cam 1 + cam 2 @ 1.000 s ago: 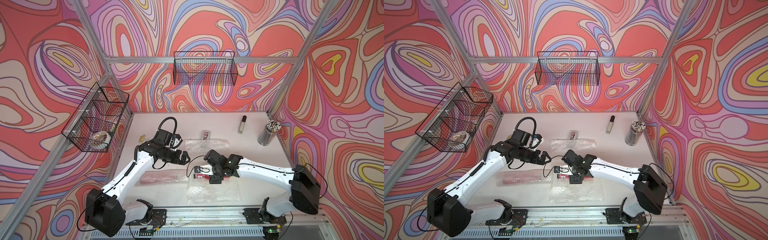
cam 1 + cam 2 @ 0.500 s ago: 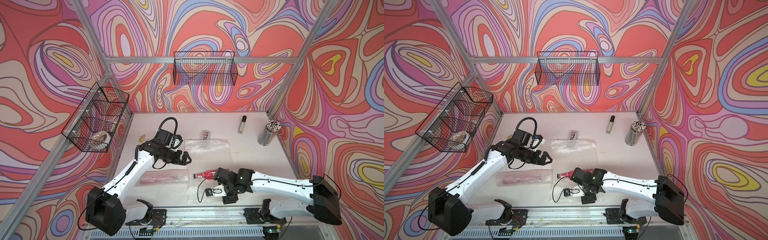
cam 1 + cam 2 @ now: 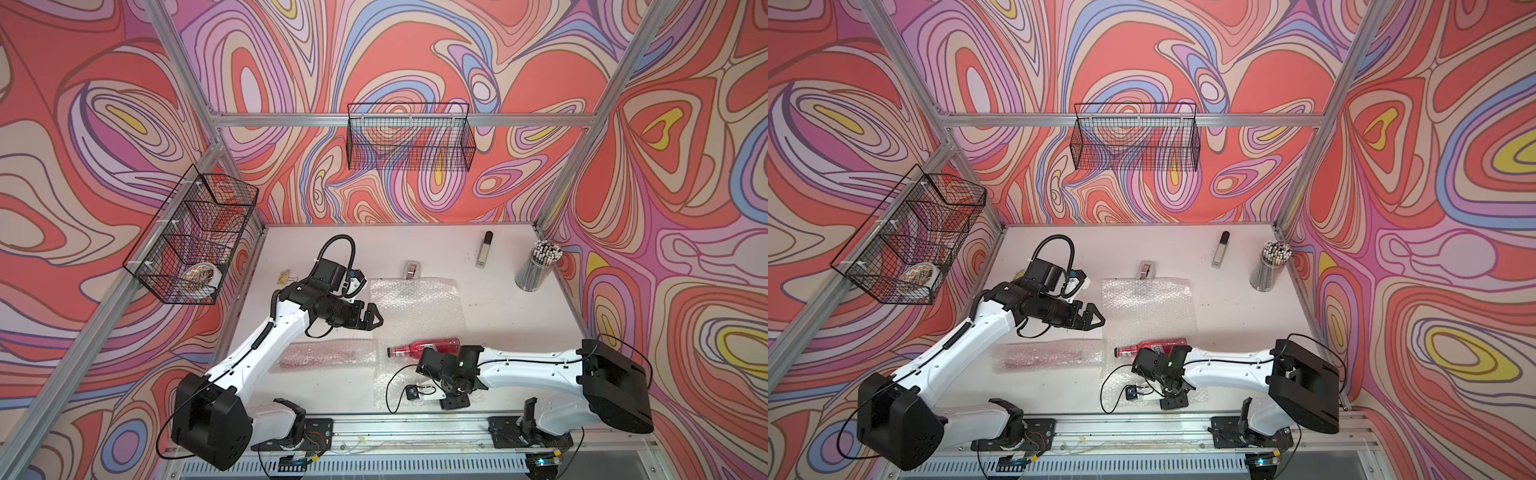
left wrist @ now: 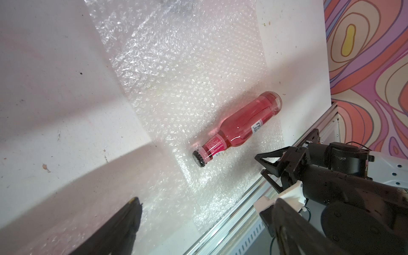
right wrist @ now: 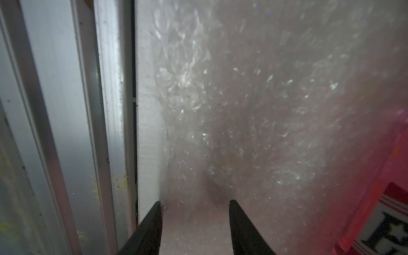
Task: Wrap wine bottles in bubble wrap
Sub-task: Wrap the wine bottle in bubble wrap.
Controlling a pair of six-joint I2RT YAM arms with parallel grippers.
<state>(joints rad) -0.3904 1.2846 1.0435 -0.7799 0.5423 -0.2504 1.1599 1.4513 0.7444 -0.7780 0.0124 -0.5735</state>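
Observation:
One wine bottle lies bare on its side across a flat sheet of bubble wrap, cap to the left. Another bottle lies left of it, rolled up in bubble wrap. My right gripper is low at the sheet's near edge. Its fingertips stand a little apart with the film's edge between them. My left gripper hovers open and empty over the sheet's left edge.
A grey tape dispenser sits just behind the sheet. A silver-and-black bar and a cup of pencils stand at the back right. Wire baskets hang on the walls. The metal front rail runs just beyond the right gripper.
My right arm swung from the bottle to the sheet's near edge, and its jaws narrowed. The bare bottle stayed on the sheet. The left arm barely moved.

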